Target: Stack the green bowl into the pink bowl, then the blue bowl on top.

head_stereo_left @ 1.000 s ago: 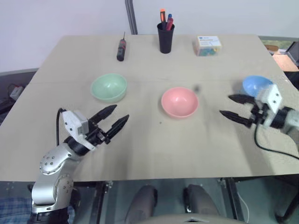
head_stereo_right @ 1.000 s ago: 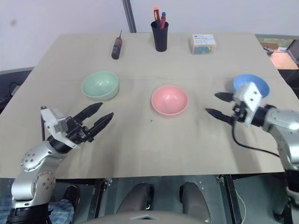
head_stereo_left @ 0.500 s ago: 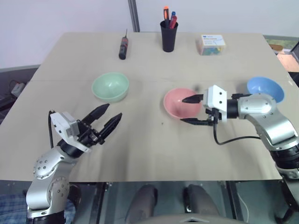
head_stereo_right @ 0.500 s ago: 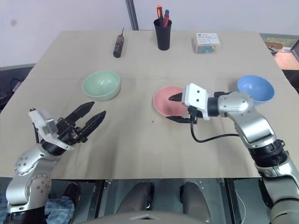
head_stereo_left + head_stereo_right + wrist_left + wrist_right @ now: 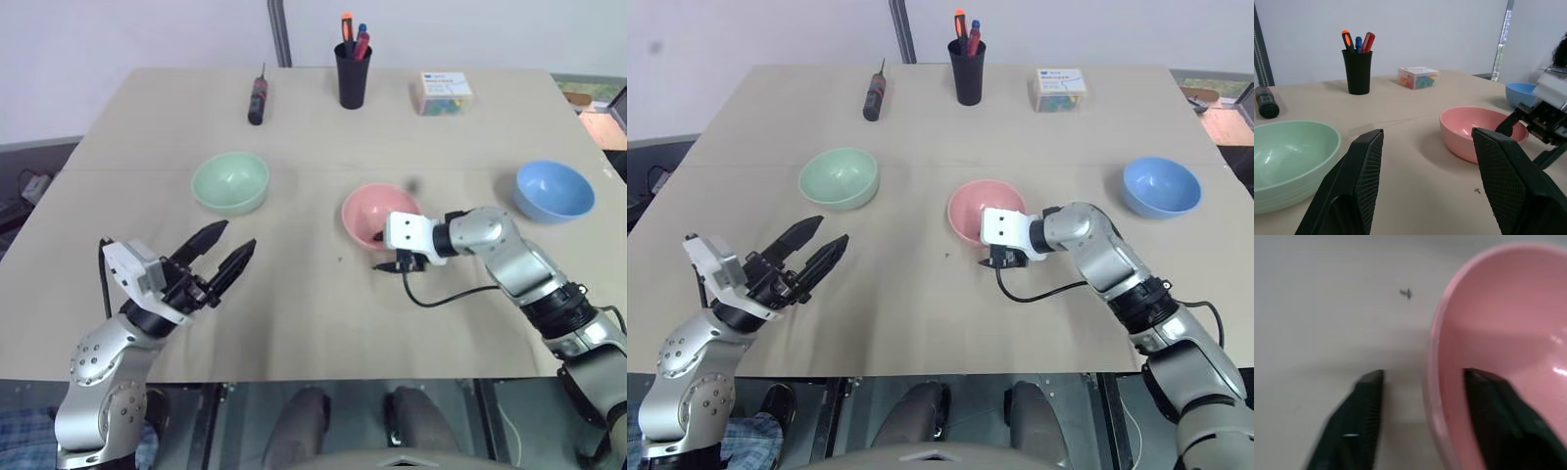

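Left eye view, tabletop [image 5: 323,323] contents: green bowl [image 5: 230,182] at left-centre, pink bowl [image 5: 380,213] at centre, blue bowl [image 5: 554,190] at right, all separate and upright. Right pincer [image 5: 1422,391] straddles the pink bowl's near rim, one finger inside the bowl, one outside over the tabletop, not yet closed on it. Left pincer [image 5: 223,257] hangs near the front left edge, fingers spread wide, holding nothing. Far edge: black pen cup [image 5: 352,78], screwdriver [image 5: 257,100], small box [image 5: 441,93].

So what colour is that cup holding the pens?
Black; the cup shows best in the left wrist view.
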